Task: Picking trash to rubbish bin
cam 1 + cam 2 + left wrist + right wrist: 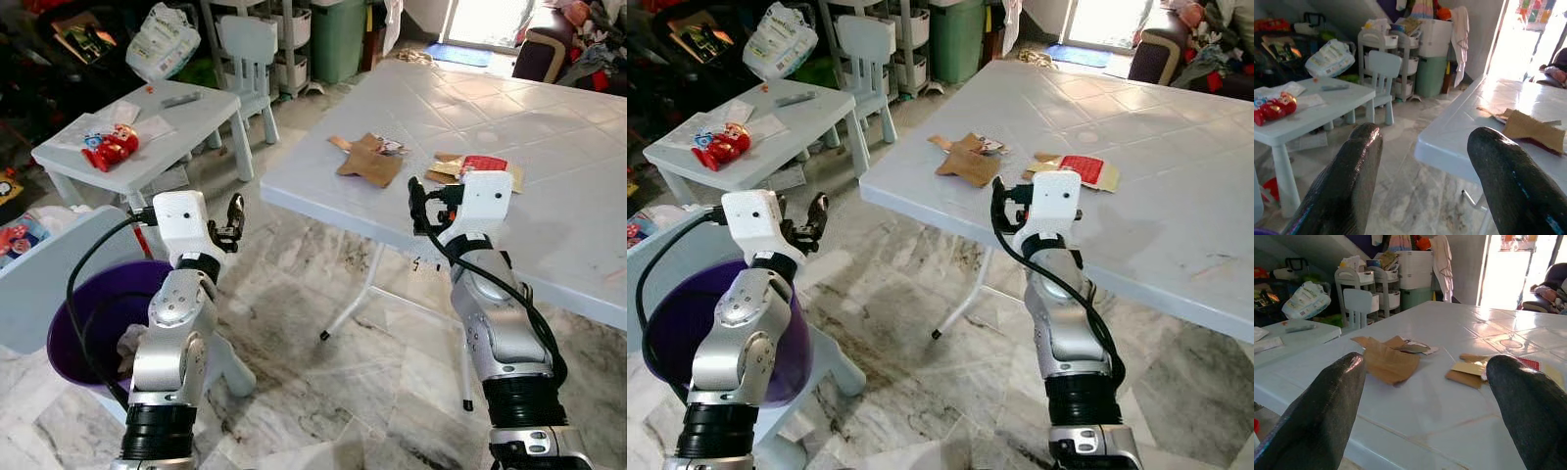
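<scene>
On my far left I see the purple rubbish bin [83,318] on a small light-blue chair, the left gripper [233,223] raised just above it, fingers [1347,191] spread and empty. Behind stands a small white table with a red toy [110,147]. On the large white tabletop [549,157] lie the brown paper scrap [370,160] and red-and-tan cardboard pieces [480,166]. My right gripper [415,208] hovers at the near edge, fingers [1322,421] apart, holding nothing.
</scene>
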